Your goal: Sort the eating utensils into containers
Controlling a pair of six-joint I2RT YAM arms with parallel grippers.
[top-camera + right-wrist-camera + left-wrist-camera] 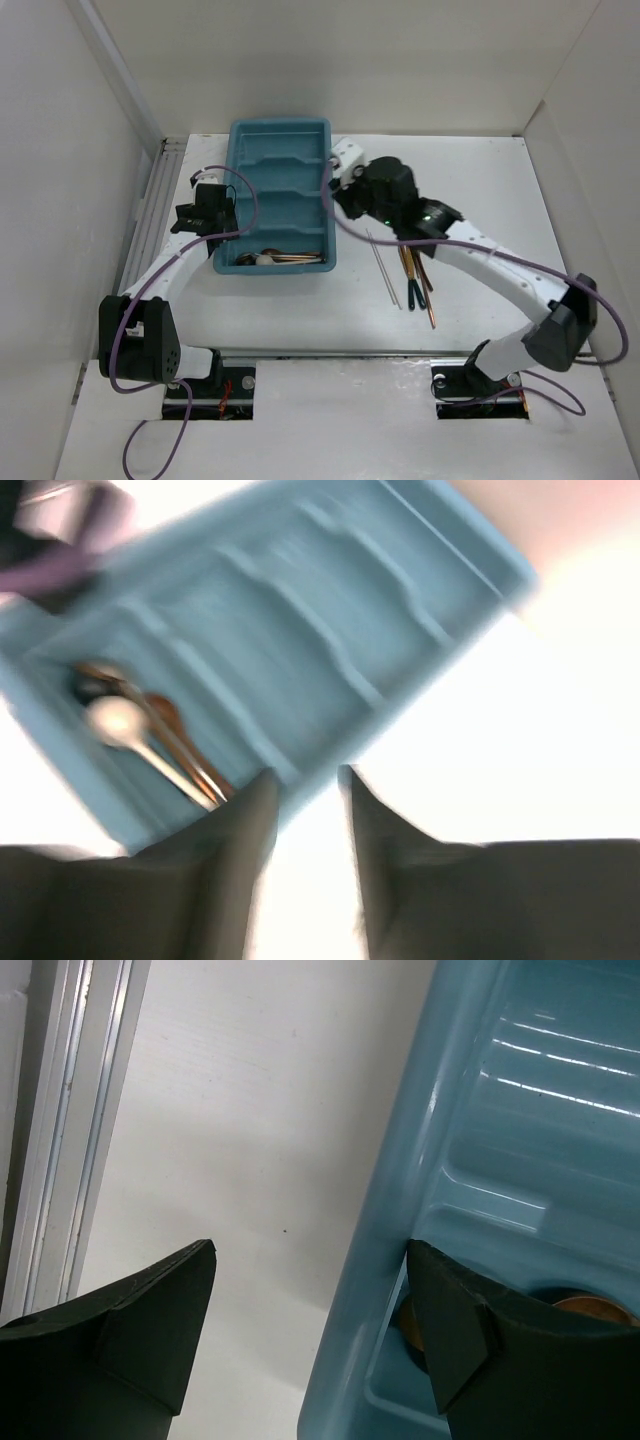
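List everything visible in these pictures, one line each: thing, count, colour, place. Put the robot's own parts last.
tray: one, teal, on the table's left half
spoon: one, silver, nearest tray compartment
copper pieces: at least two, copper, same compartment
chopsticks: two, silver, on the table right of the tray
loose utensils: several, copper and dark green, beside the chopsticks
table: one, white
rails: silvery, left table edge
cables: purple, along both arms
left arm: one, white and black
right arm: one, white and black
left tool: black, open, astride the tray's left wall
right tool: black, slightly open, empty, over the tray's edge
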